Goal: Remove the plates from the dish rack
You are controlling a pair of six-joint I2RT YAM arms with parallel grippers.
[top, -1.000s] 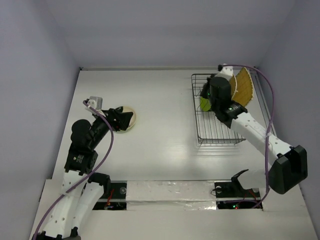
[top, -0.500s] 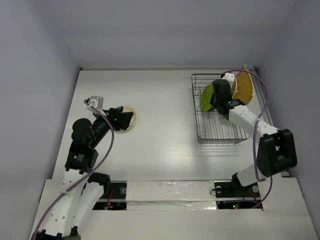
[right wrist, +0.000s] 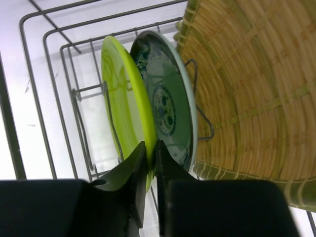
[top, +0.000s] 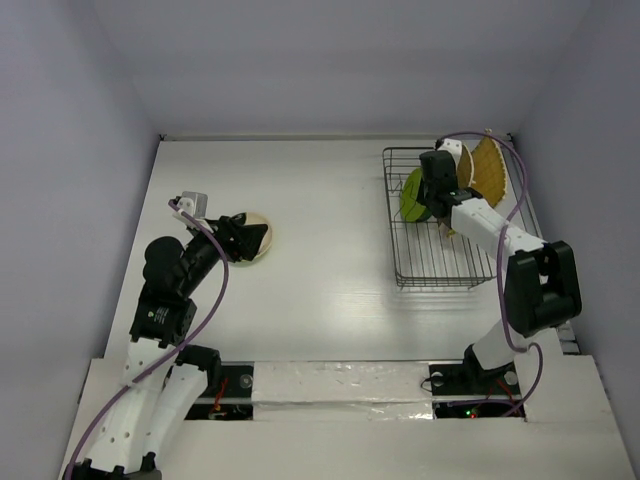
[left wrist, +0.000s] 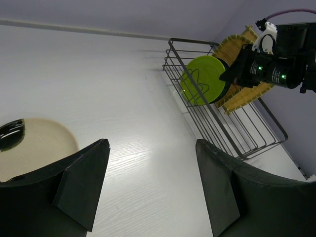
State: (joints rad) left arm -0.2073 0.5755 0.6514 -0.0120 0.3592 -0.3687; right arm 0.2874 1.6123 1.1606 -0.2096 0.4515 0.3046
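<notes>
The dark wire dish rack (top: 430,283) stands at the far right of the table. In it, a lime-green plate (top: 411,195) stands on edge, with a dark teal plate (right wrist: 170,108) right behind it and a tan woven bamboo plate (top: 488,170) behind that. My right gripper (right wrist: 151,145) is shut on the rim of the lime-green plate (right wrist: 123,98), between it and the teal one; from above, the gripper (top: 426,203) is over the rack's far end. My left gripper (left wrist: 150,143) is open and empty above the table, beside a cream round plate (top: 256,240) lying flat.
The rack's upright tines (right wrist: 94,98) stand close to the green plate. The side walls rise at the table's left and right edges, and the right wall is near the rack. In the left wrist view the rack (left wrist: 217,128) is far to the right.
My right arm has folded in and its wrist has moved back toward the rack's far end, closing on the lime-green plate's rim. The left arm has not moved.
</notes>
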